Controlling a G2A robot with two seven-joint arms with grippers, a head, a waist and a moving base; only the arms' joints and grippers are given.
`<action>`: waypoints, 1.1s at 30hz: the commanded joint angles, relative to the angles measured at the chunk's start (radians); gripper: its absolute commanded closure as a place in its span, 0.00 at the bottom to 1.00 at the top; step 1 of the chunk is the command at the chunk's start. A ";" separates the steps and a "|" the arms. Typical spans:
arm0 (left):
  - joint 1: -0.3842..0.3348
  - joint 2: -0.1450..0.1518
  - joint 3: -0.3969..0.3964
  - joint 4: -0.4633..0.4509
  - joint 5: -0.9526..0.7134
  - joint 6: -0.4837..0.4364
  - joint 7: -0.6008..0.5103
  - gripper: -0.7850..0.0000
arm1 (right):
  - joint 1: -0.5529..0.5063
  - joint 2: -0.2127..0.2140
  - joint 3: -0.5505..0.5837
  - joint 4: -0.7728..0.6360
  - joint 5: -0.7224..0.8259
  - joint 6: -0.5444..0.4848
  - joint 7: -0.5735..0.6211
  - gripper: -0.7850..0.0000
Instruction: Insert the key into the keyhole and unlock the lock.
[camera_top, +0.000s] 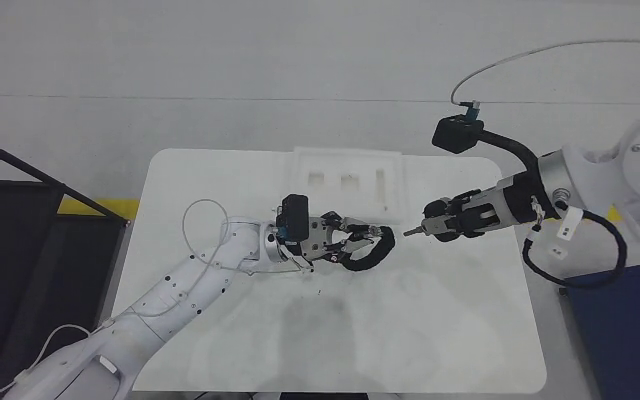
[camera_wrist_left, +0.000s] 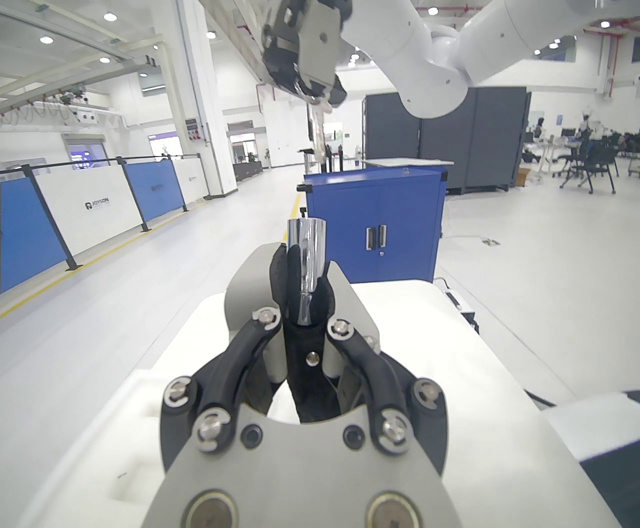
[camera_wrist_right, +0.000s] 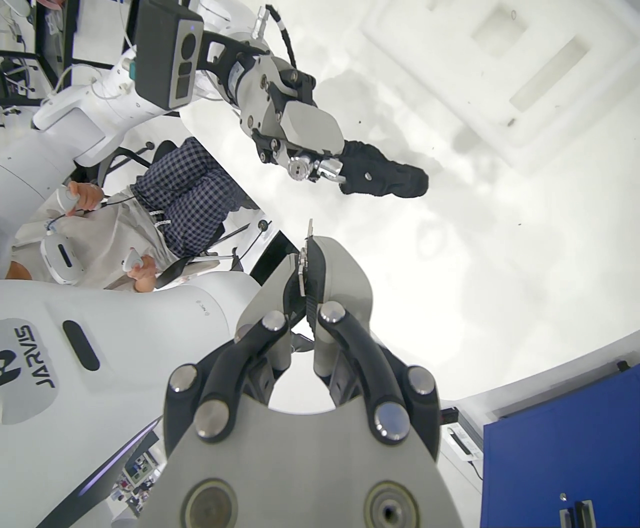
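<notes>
My left gripper (camera_top: 362, 243) is shut on the lock (camera_top: 370, 250), a black fabric-covered loop with a chrome cylinder (camera_wrist_left: 305, 260) standing up between the fingers (camera_wrist_left: 345, 295). The cylinder's round keyhole end (camera_wrist_right: 298, 167) faces my right gripper in the right wrist view. My right gripper (camera_top: 425, 228) is shut on the key (camera_top: 411, 231), whose thin metal blade (camera_wrist_right: 306, 250) sticks out from between the pads. The key tip points at the lock across a small gap above the table. In the left wrist view the right gripper (camera_wrist_left: 312, 95) and key (camera_wrist_left: 317, 125) hang beyond the cylinder.
A white foam tray (camera_top: 350, 180) with several recesses lies at the back of the white table (camera_top: 300, 340). A blue cabinet (camera_wrist_left: 375, 225) stands beyond the table's right side. A black frame (camera_top: 40, 230) sits left of the table.
</notes>
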 joint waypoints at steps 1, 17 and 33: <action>0.003 -0.004 -0.002 -0.013 0.014 0.003 -0.001 1.00 | 0.018 0.003 -0.012 0.000 0.017 0.009 -0.009 1.00; -0.058 -0.106 0.082 0.110 0.121 0.046 0.194 1.00 | 0.199 0.071 -0.213 -0.036 0.169 0.079 -0.080 1.00; -0.068 -0.182 0.108 0.205 0.154 0.080 0.269 1.00 | 0.330 0.120 -0.400 -0.050 0.247 0.175 -0.176 1.00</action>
